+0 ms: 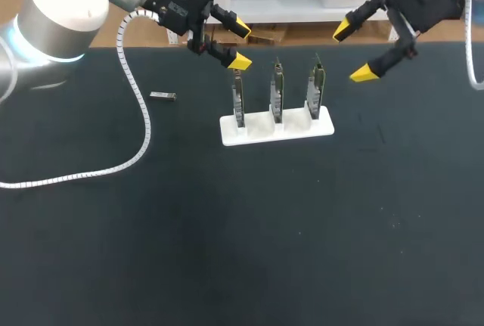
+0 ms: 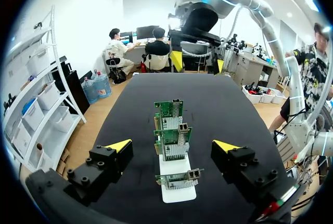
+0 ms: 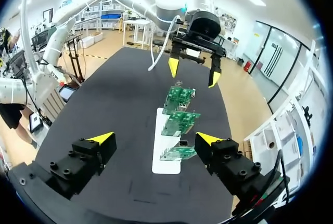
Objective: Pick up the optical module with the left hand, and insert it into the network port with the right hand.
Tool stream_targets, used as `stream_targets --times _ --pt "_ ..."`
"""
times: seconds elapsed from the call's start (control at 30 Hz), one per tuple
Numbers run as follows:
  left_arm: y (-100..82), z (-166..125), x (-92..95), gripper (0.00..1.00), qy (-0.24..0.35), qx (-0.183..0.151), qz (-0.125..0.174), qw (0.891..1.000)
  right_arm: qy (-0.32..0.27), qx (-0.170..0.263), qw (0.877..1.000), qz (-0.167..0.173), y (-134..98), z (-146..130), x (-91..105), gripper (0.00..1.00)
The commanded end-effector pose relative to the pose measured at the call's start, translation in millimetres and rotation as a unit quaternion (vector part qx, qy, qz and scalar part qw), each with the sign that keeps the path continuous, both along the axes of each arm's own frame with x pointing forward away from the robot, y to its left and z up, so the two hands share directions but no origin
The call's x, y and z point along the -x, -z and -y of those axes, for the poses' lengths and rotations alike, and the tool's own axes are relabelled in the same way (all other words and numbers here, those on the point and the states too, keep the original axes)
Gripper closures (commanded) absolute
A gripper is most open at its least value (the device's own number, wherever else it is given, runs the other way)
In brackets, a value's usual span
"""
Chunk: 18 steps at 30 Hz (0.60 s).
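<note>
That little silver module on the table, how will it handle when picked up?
The module looks like a small boxy metal piece, so probably stiff and light. It lies flat on the table, so it shouldn't roll. Being so low and likely smooth, it might skid or slip from the jaws.

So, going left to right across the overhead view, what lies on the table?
White coiled cable → small optical module → white stand holding three upright circuit cards.
</note>
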<state>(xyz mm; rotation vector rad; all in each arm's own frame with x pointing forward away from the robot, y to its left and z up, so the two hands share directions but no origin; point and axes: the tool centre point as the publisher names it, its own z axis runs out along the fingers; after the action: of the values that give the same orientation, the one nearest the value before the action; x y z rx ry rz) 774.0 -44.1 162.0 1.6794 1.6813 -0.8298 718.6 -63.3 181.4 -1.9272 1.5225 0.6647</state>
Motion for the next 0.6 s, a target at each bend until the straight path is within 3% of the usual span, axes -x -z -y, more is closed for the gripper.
stream_targets --times 0.03,0.27,0.4,0.6 --pt "-0.4 0.2 0.4 0.00 -0.001 -0.002 0.000 1.000 0.003 0.001 1.000 0.002 -3.4 4.5 -0.9 0.00" --pt "-0.4 0.2 0.4 0.00 -0.001 -0.002 0.000 1.000 0.007 0.002 1.000 0.006 -3.8 6.6 -1.2 0.00" --pt "-0.4 0.2 0.4 0.00 -0.001 -0.002 0.000 1.000 -0.004 -0.003 1.000 -0.014 0.2 4.1 0.8 0.00" --pt "-0.4 0.2 0.4 0.00 -0.001 -0.002 0.000 1.000 -0.004 -0.003 1.000 -0.014 0.2 4.1 0.8 0.00"
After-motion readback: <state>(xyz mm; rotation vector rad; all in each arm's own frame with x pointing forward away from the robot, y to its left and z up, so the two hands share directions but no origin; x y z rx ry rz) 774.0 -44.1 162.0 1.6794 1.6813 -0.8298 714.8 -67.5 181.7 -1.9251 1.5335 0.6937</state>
